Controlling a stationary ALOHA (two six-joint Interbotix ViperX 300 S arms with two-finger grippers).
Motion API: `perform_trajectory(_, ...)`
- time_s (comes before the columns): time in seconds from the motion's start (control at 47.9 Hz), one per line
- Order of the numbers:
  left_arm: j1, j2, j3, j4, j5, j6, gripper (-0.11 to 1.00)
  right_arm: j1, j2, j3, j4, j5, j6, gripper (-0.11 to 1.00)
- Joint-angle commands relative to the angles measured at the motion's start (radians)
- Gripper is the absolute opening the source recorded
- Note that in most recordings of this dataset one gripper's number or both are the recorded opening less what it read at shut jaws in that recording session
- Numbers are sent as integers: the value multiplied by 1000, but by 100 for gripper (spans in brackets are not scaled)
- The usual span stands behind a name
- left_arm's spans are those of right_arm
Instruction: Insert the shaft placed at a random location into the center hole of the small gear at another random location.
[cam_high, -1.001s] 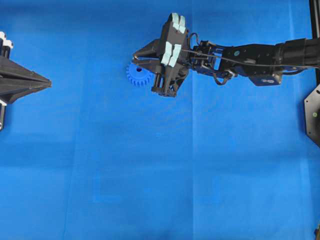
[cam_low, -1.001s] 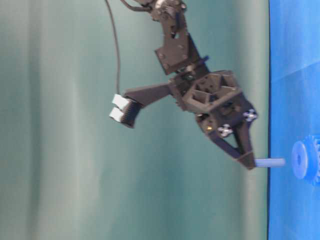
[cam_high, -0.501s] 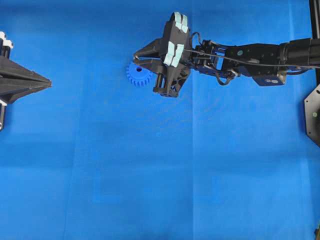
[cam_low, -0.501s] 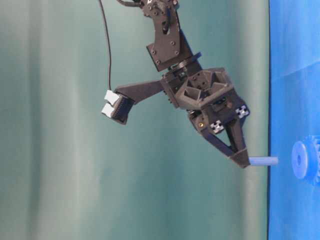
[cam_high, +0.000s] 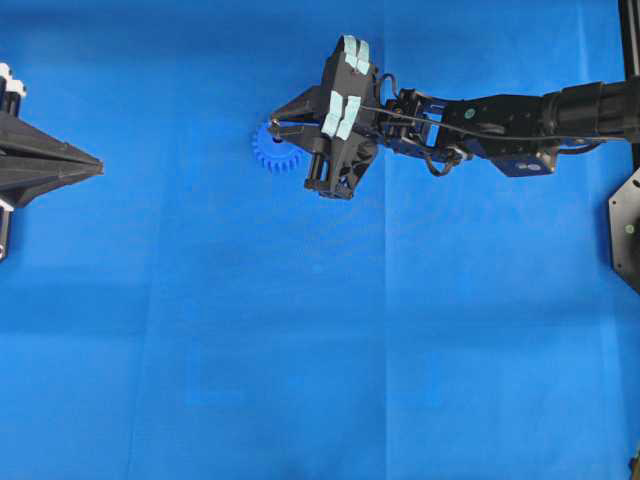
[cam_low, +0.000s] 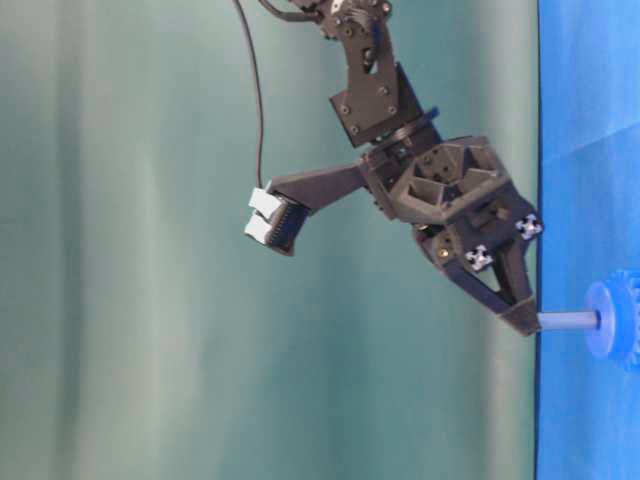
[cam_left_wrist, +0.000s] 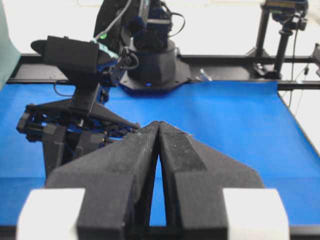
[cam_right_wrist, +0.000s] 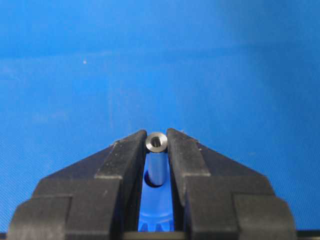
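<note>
Right gripper (cam_low: 527, 322) clamps shaft (cam_low: 568, 321) between nearly closed fingers, shaft tip meeting hub of small gear (cam_high: 270, 148) on far blue mat (cam_high: 300, 330). Left gripper (cam_left_wrist: 158, 127) rests closed, empty, far left.

Overhead downward, side view rotated (both on right claw (cam_high: 272, 127)), wrist close-ups.

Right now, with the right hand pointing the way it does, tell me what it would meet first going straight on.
The right hand would meet the small gear first: the shaft it grips already reaches the hub.
</note>
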Motion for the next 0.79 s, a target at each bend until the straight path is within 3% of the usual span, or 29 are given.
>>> perform_trajectory(0.0,2,5,-11,2,-5,-2,0,2,-12,-8,9,-11,2,4)
perform_trajectory(0.772,3,5,-11,2,-5,0,0,2,81,-18,31,-60,2,4)
